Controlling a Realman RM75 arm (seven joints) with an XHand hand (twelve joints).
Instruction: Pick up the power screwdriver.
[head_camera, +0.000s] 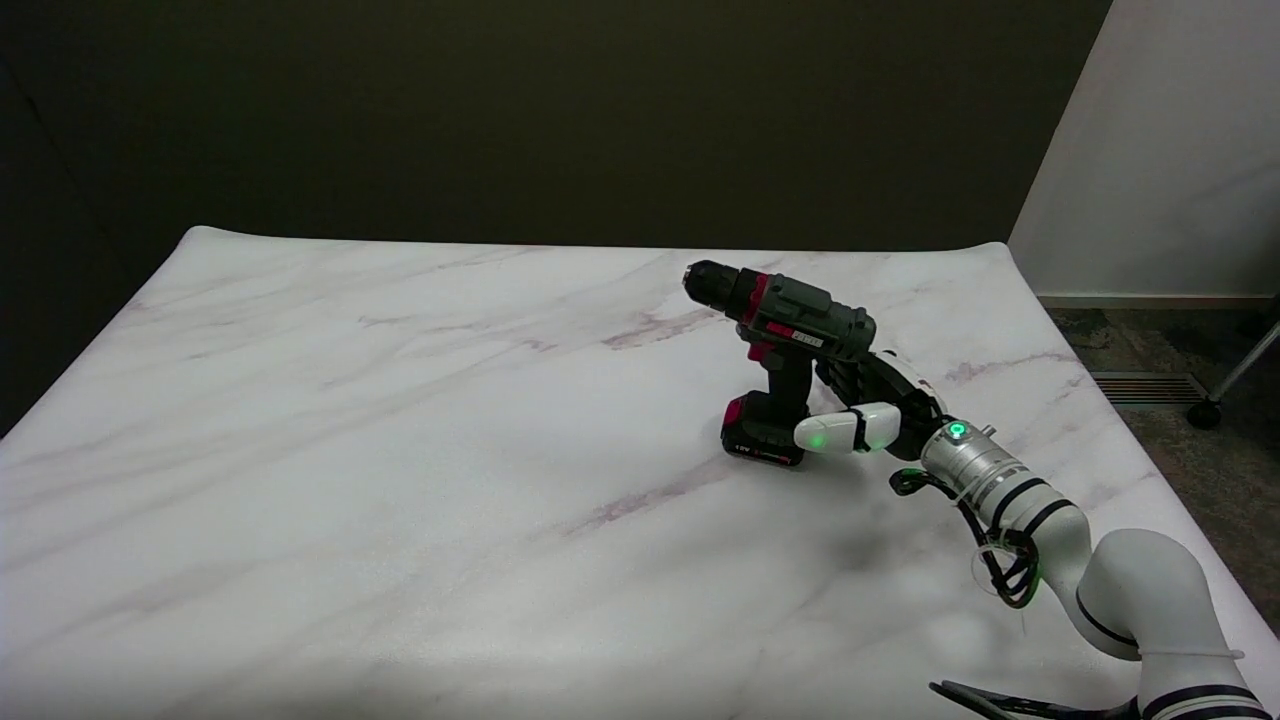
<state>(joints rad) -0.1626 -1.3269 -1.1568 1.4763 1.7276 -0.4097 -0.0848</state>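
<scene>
The power screwdriver (785, 350) stands upright on its battery base on the white marbled surface (400, 450), right of centre, chuck pointing toward the picture's left. Its body is dark grey-green with red accents. The right hand (868, 405) is positioned at the rear of the tool's grip; dark fingers (845, 378) lie against the back of the handle, and a white thumb with a green indicator light extends toward the battery base. Whether the fingers are fully clamped around the handle cannot be determined. The white arm (1090, 560) enters from the lower right.
</scene>
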